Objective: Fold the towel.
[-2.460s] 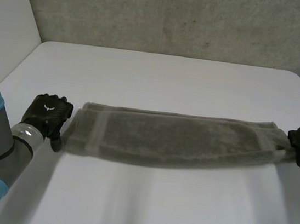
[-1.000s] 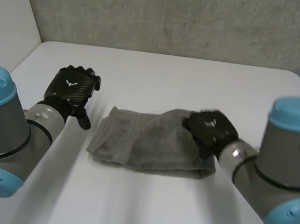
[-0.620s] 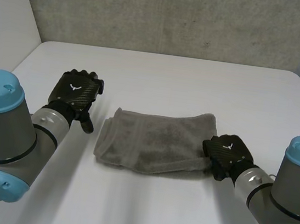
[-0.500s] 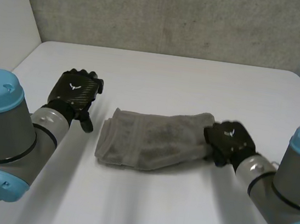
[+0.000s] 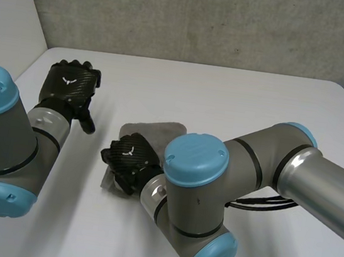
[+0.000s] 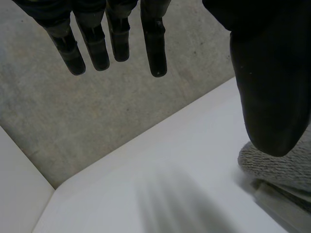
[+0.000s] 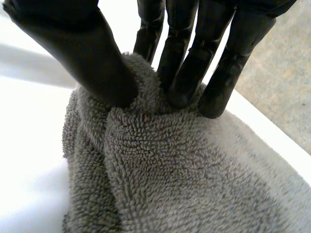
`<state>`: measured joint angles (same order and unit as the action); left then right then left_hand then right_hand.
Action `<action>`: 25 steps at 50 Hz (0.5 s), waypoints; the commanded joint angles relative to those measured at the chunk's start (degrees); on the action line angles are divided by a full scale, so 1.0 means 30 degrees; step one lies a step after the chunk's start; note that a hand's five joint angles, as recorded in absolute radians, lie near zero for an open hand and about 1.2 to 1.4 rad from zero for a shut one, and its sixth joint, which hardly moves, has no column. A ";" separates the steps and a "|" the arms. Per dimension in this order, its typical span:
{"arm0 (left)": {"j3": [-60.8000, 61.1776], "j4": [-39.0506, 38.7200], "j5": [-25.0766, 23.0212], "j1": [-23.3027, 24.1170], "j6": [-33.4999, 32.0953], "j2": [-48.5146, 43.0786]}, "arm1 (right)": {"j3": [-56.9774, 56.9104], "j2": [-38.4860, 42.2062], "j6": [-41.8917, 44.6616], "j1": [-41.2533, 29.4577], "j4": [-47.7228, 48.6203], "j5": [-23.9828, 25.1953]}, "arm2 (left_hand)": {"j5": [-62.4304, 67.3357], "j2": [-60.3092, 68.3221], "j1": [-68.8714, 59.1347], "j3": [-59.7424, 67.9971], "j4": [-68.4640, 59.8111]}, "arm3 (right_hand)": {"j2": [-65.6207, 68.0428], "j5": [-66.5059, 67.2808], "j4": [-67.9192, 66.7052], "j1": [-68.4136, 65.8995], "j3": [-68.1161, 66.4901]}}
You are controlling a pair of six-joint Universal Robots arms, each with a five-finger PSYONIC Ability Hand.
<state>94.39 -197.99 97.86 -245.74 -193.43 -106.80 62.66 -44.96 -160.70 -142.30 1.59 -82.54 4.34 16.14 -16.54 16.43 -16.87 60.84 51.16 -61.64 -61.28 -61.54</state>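
Soft grey terry-cloth towel (image 5: 160,129), limp, probably light, just left of middle of white table (image 5: 239,99). My right hand (image 5: 126,159) pinches its thick fold; left hand (image 5: 70,83) spread, empty.

Grey terry towel (image 5: 156,131), bunched thick (looped pile), lying on white table (image 5: 227,98)

Towel (image 5: 159,129) on table (image 5: 227,98), right hand (image 5: 126,160) at its left end, left hand (image 5: 69,86) apart, further left
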 commanded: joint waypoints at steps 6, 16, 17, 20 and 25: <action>-0.1666 -0.0037 -0.0011 0.0643 0.0489 -0.0464 | 0.2691 -0.4371 -0.3883 0.1316 -0.0032 -0.0143 | -0.0422 -0.1021 0.1157 -0.1119 0.1267 | -1.6915 -1.7020 1.7182 1.7060 1.7147; -0.2900 0.0226 -0.0333 0.2283 0.2833 -0.2278 | 0.5245 -0.6635 -0.4120 0.5188 -0.0032 -0.0027 | -0.0533 -0.1132 0.1268 -0.1230 0.1378 | -1.6948 -1.7052 1.7215 1.7093 1.7180; -0.2900 0.0197 -0.0508 0.2547 0.2980 -0.2601 | 0.5332 -0.6548 -0.4178 0.5420 -0.0032 0.0002 | -0.0534 -0.1133 0.1269 -0.1231 0.1379 | -1.6948 -1.7052 1.7215 1.7093 1.7180; -0.2812 0.0226 -0.0918 0.2841 0.3011 -0.3216 | 0.5305 -0.6052 -0.4412 0.5744 -0.0003 0.0032 | -0.0534 -0.1133 0.1269 -0.1231 0.1379 | -1.6948 -1.7052 1.7215 1.7093 1.7180; -0.2520 0.0517 -0.1271 0.2872 0.2953 -0.3804 | 0.4692 -0.4531 -0.4969 0.5804 0.0026 0.0032 | -0.0478 -0.1077 0.1213 -0.1175 0.1323 | -1.6948 -1.7052 1.7215 1.7093 1.7180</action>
<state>85.80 -197.23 95.52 -237.61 -184.35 -115.85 78.67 -63.46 -173.99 -125.18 1.57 -82.46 4.17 16.04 -16.24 16.43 -16.61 14.72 3.47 -14.58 -13.31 -13.88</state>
